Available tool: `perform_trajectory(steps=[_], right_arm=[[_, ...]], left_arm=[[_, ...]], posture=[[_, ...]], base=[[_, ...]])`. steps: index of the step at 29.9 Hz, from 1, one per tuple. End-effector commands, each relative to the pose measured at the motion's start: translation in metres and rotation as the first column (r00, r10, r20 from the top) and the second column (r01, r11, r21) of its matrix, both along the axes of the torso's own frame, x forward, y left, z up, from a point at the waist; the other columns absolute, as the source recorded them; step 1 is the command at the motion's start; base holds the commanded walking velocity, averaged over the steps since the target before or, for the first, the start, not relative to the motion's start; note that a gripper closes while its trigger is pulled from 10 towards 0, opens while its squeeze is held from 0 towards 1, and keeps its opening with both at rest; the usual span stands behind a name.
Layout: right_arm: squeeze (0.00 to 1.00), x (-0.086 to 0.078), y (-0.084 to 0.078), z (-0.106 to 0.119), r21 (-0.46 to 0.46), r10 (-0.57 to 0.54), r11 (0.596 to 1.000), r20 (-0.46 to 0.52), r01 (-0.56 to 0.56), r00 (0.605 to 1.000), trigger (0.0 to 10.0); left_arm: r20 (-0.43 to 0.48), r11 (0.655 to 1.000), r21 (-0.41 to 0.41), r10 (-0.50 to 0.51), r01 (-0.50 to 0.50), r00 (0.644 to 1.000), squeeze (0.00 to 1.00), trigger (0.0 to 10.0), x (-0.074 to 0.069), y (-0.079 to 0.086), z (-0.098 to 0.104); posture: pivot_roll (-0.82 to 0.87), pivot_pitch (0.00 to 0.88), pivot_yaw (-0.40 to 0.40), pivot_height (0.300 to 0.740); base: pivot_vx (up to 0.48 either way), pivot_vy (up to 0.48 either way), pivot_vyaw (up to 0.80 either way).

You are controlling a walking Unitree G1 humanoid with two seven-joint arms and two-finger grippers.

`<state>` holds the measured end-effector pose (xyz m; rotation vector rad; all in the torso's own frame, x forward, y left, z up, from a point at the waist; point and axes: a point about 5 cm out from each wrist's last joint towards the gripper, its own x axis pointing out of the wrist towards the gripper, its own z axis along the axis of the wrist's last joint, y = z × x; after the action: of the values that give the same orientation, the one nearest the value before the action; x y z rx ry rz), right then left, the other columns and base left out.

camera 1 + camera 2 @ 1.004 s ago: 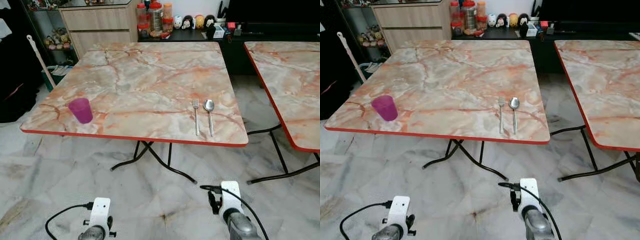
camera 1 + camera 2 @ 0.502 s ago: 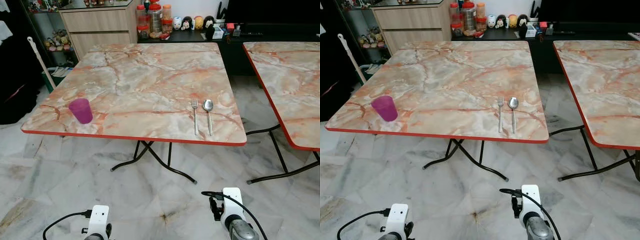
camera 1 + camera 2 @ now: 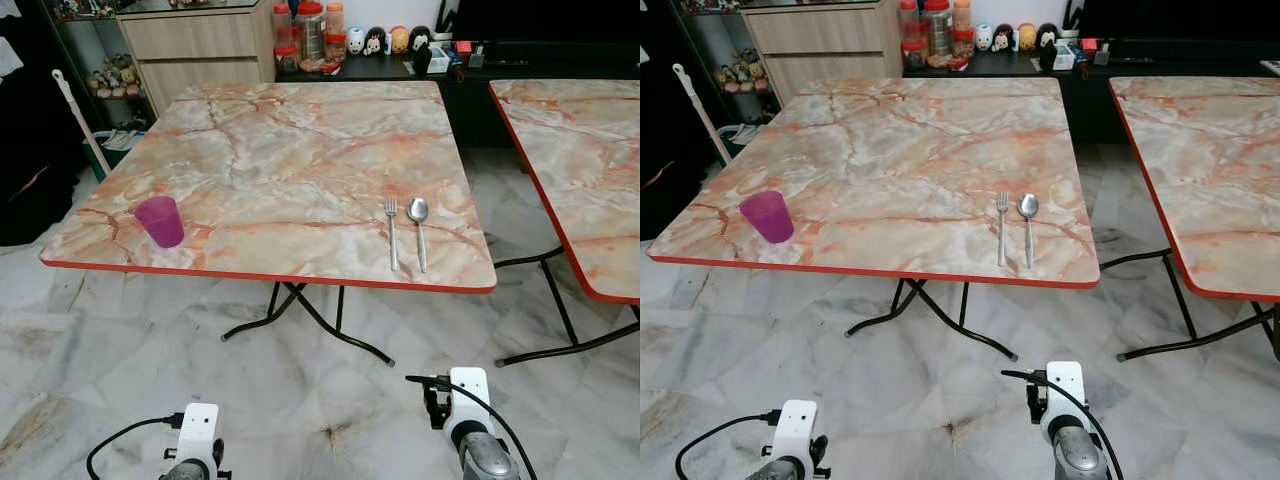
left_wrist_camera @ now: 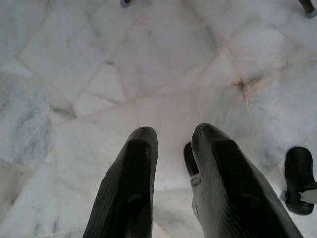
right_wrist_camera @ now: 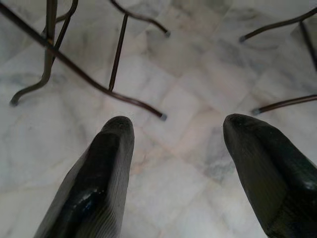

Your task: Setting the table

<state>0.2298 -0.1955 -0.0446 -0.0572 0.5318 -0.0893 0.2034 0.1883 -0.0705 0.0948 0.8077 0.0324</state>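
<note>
A marble-patterned table with a red edge [image 3: 300, 150] stands in front of me. A purple cup [image 3: 161, 221] sits upright near its front left corner. A fork [image 3: 392, 232] and a spoon [image 3: 419, 228] lie side by side near the front right corner. Both arms hang low in front of the table, the left wrist [image 3: 197, 432] and right wrist [image 3: 468, 402] over the floor. My left gripper [image 4: 173, 139] points at the floor, fingers close together and holding nothing. My right gripper [image 5: 181, 129] is open and empty above the floor by the table legs [image 5: 116, 59].
A second marble table [image 3: 590, 150] stands to the right, with a floor gap between the two. Behind are a wooden cabinet [image 3: 200, 50], jars [image 3: 310, 35] and small figures on a dark sideboard. A mop handle [image 3: 80, 120] leans at the left. The floor is marble tile [image 3: 330, 400].
The picture has shifted slightly with the camera. Both wrists sit a little lower in the picture. The cup, fork and spoon have not moved on the table.
</note>
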Motion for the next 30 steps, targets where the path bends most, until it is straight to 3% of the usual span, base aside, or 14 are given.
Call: perform_trajectory(steps=[1, 9, 10, 11, 14, 15, 16, 21, 30], right_arm=[[0.0, 0.005, 0.002, 0.005, 0.003, -0.02, 1.0, 0.043, 0.02, 0.999, 10.0], [0.0, 0.009, 0.002, 0.013, -0.03, -0.016, 0.999, 0.129, 0.02, 0.992, 10.0], [0.0, 0.043, -0.007, 0.049, -0.055, 0.002, 0.998, 0.301, 0.016, 0.954, 10.0], [0.0, 0.081, -0.017, 0.103, -0.084, 0.03, 0.996, 0.508, 0.015, 0.861, 10.0], [0.0, 0.095, -0.021, 0.129, -0.103, 0.049, 0.995, 0.594, 0.015, 0.803, 10.0], [0.0, 0.095, -0.021, 0.129, -0.103, 0.049, 0.995, 0.594, 0.015, 0.803, 10.0], [0.0, 0.101, -0.019, 0.141, -0.123, 0.073, 0.992, 0.628, 0.006, 0.775, 10.0], [0.0, 0.107, -0.016, 0.153, -0.122, 0.082, 0.992, 0.658, -0.002, 0.748, 10.0], [0.0, 0.111, -0.013, 0.15, -0.091, 0.066, 0.996, 0.624, -0.011, 0.779, 10.0]], left_arm=[[0.002, 1.0, 0.007, 0.01, -0.01, 1.0, 0.0, 10.0, 0.0, 0.003, 0.001], [0.004, 1.0, 0.009, 0.006, -0.006, 1.0, 0.0, 10.0, 0.003, 0.003, 0.002], [0.005, 1.0, 0.008, 0.006, -0.006, 1.0, 0.0, 10.0, 0.003, 0.003, 0.002], [0.007, 1.0, 0.007, 0.006, -0.006, 1.0, 0.0, 10.0, 0.004, 0.002, 0.002], [0.009, 1.0, 0.006, 0.006, -0.006, 1.0, 0.0, 10.0, 0.005, 0.001, 0.003], [0.009, 1.0, 0.006, 0.006, -0.006, 1.0, 0.0, 10.0, 0.005, 0.001, 0.003], [0.011, 1.0, 0.005, 0.006, -0.006, 1.0, 0.0, 10.0, 0.006, 0.001, 0.003], [0.011, 1.0, 0.005, 0.0, 0.0, 1.0, 0.0, 10.0, 0.006, 0.001, 0.003], [0.013, 1.0, 0.001, 0.001, -0.001, 1.0, 0.0, 10.0, 0.008, 0.0, 0.004]], posture=[[-0.07, 0.028, 0.067, 0.74], [-0.07, 0.024, 0.064, 0.74], [-0.07, 0.022, 0.06, 0.74], [-0.07, 0.016, 0.058, 0.74], [-0.07, 0.009, 0.058, 0.74], [-0.07, 0.009, 0.058, 0.74], [-0.07, 0.007, 0.059, 0.74], [-0.08, 0.003, 0.06, 0.74], [-0.07, 0.006, 0.054, 0.74]], base=[[0.0, 0.0, 0.0], [0.0, 0.0, 0.0], [0.0, 0.0, 0.0], [0.0, 0.0, 0.0], [0.0, 0.0, 0.0], [0.0, 0.0, 0.0], [0.0, 0.0, 0.0], [0.0, 0.0, 0.0], [0.0, 0.0, 0.0]])
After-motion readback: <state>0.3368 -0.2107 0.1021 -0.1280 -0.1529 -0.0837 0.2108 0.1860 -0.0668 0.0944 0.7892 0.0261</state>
